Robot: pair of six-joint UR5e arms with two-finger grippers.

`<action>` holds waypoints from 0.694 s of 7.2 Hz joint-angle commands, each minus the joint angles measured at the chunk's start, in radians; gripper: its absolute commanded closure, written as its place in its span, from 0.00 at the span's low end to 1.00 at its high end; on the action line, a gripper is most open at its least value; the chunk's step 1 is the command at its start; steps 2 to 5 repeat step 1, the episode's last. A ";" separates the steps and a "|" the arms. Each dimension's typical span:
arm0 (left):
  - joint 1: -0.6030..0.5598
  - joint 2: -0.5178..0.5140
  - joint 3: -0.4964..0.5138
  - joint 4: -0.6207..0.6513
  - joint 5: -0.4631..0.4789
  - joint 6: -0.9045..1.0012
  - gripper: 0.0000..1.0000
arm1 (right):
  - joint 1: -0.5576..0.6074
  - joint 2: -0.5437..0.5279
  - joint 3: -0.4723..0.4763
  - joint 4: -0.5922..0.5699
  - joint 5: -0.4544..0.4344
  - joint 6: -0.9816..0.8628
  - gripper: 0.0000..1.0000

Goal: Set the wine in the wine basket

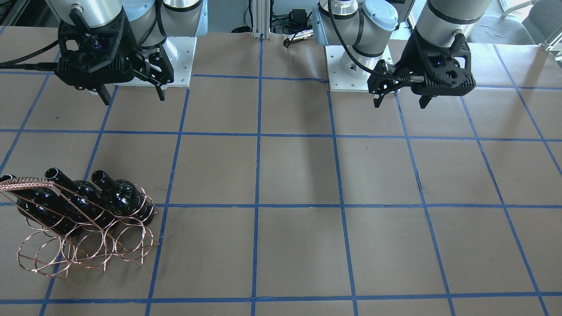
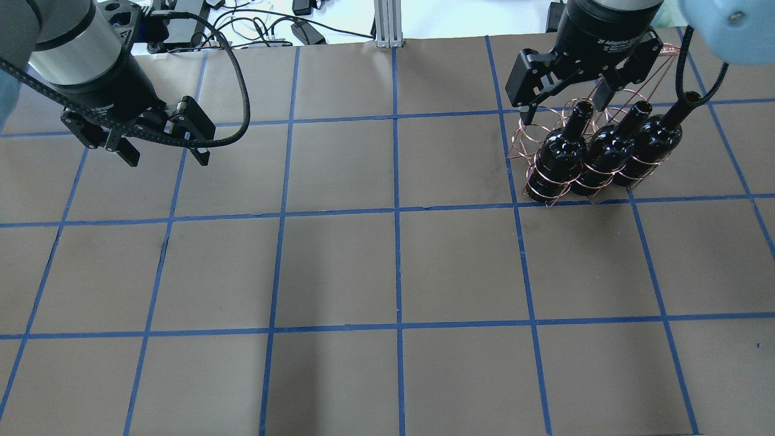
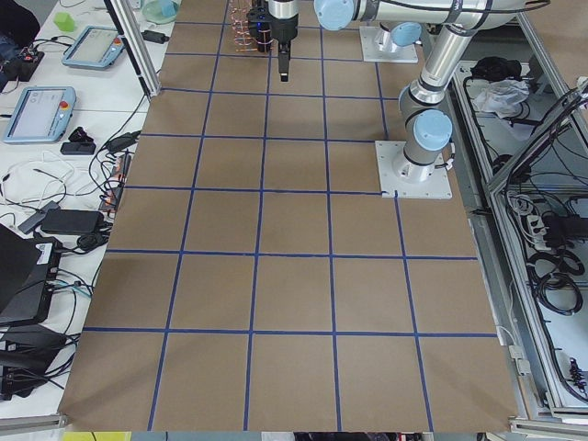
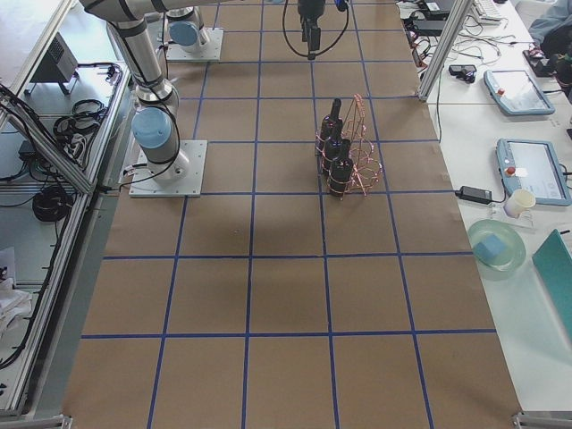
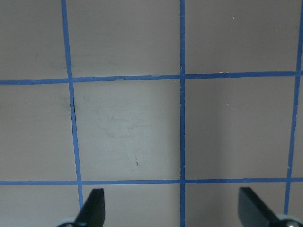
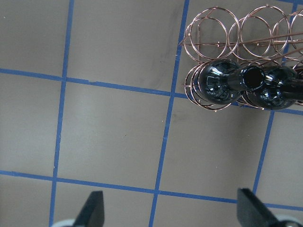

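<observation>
Three glossy black wine bottles [image 1: 123,197] stand side by side in one row of the copper wire basket [image 1: 28,181], necks pointing up. In the overhead view the bottles [image 2: 560,154] and the basket [image 2: 525,134] sit at the far right. My right gripper [image 2: 563,111] hangs open and empty just off the basket's near side; in the front view my right gripper [image 1: 134,98] is well above the table. The right wrist view shows a bottle mouth [image 6: 252,78] and rings. My left gripper [image 2: 168,160] is open and empty over bare table at the far left.
The table is brown paper with a blue tape grid [image 2: 396,212]. The arm bases [image 1: 351,70] stand at the robot side. Tablets and cables [image 3: 55,110] lie on the bench beyond the table's far edge. The basket's other rings [image 1: 88,245] hold nothing.
</observation>
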 commanded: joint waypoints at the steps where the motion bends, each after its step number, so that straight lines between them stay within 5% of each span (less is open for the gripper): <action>1: 0.002 0.001 0.000 0.000 -0.002 0.000 0.00 | 0.000 0.001 0.000 0.000 0.001 0.000 0.00; 5: 0.002 0.001 0.000 0.000 -0.002 0.000 0.00 | 0.000 0.001 0.000 0.000 0.001 0.000 0.00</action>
